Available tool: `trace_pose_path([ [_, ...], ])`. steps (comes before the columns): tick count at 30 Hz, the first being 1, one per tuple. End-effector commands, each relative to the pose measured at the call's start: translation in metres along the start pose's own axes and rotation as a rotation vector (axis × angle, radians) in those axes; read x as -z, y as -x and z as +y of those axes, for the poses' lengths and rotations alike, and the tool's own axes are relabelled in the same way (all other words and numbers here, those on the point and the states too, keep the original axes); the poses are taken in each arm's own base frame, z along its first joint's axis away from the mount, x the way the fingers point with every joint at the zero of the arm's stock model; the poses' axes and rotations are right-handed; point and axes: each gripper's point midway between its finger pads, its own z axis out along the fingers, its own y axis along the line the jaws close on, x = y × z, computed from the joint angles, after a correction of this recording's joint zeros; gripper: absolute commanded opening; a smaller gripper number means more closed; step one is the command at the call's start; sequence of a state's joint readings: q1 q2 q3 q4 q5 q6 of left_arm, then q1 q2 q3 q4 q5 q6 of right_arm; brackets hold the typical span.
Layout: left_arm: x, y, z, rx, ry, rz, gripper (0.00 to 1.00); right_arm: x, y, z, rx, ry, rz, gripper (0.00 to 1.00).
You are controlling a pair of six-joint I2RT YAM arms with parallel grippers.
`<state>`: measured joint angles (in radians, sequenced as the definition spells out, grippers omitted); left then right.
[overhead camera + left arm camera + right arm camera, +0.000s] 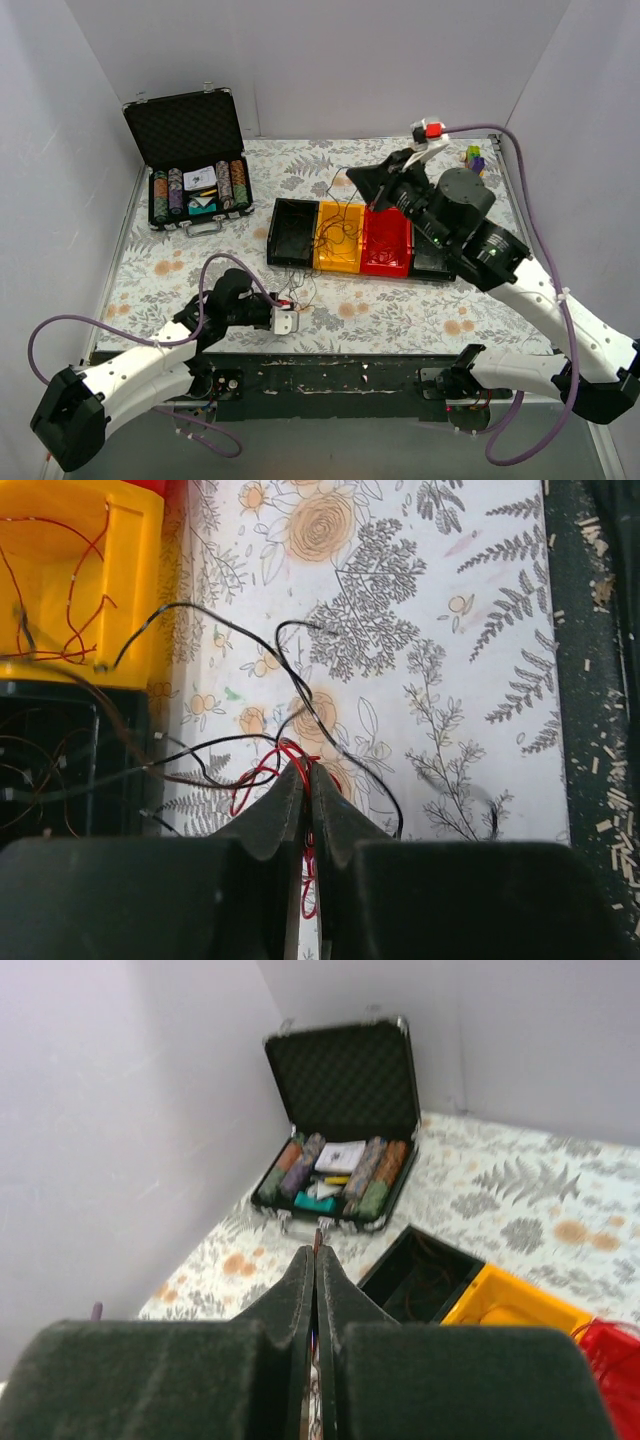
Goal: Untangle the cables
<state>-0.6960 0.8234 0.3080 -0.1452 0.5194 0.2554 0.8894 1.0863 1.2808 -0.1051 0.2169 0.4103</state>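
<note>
Table (400, 310), floral-patterned covering. Item 1: cables (298, 292) (288, 752), thin red and dark strands, the main tangle lying on the table at 6 o'clock of the bin row; loose black loops spread outward from it toward 12 and 3 o'clock in the left wrist view, and further strands trail into the yellow bin (338, 262) (120, 670) and the black bin (275, 235) beside it. Item 2: left end effector (285, 320) (305, 775), low over the table at 6 o'clock of the black bin, clenched on the red knot of the cables, red strands showing between the pads. Item 3: right end effector (355, 175) (316, 1250), raised above the bin row at 12 o'clock of the yellow bin, fingers pressed together, a thin strand of the cables pinched at the tip and hanging toward the yellow bin. Item 4: red bin (385, 265), touching the yellow bin at its 3 o'clock side. Item 5: chip case (185, 125) (345, 1075), lid upright and open, at 10 o'clock on the table, rows of chips inside. Item 6: small coloured blocks (474, 157), at 2 o'clock near the far edge.
</note>
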Motion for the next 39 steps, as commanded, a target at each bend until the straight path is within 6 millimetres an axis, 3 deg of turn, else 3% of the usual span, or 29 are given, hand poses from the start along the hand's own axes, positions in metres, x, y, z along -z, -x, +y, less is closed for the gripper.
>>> trace_pose_path([
  [1,0.008,-0.018,-0.026,0.027,-0.071,0.067,0.01,0.018,0.075,0.006,0.106,-0.024,-0.153,0.01],
  [7,0.014,-0.028,-0.038,0.047,-0.124,0.126,0.0,0.039,0.158,0.009,0.204,-0.089,-0.335,0.01],
  [14,0.015,-0.039,-0.049,0.058,-0.136,0.155,0.0,0.064,0.254,0.027,0.32,-0.137,-0.56,0.01],
  [17,0.015,-0.045,-0.054,0.05,-0.147,0.166,0.0,0.071,0.283,0.034,0.351,-0.158,-0.633,0.01],
  [20,0.015,-0.047,-0.055,0.049,-0.148,0.165,0.0,0.074,0.301,0.042,0.363,-0.143,-0.681,0.01],
  [23,0.014,-0.044,-0.052,0.046,-0.14,0.161,0.0,0.058,0.294,0.047,0.363,-0.111,-0.659,0.01],
  [31,0.017,-0.023,-0.029,0.016,-0.074,0.115,0.01,0.0,0.243,0.044,0.349,-0.051,-0.517,0.01],
  [39,0.027,0.01,-0.002,0.02,0.017,0.035,0.18,-0.056,0.191,0.044,0.29,0.047,-0.379,0.01],
])
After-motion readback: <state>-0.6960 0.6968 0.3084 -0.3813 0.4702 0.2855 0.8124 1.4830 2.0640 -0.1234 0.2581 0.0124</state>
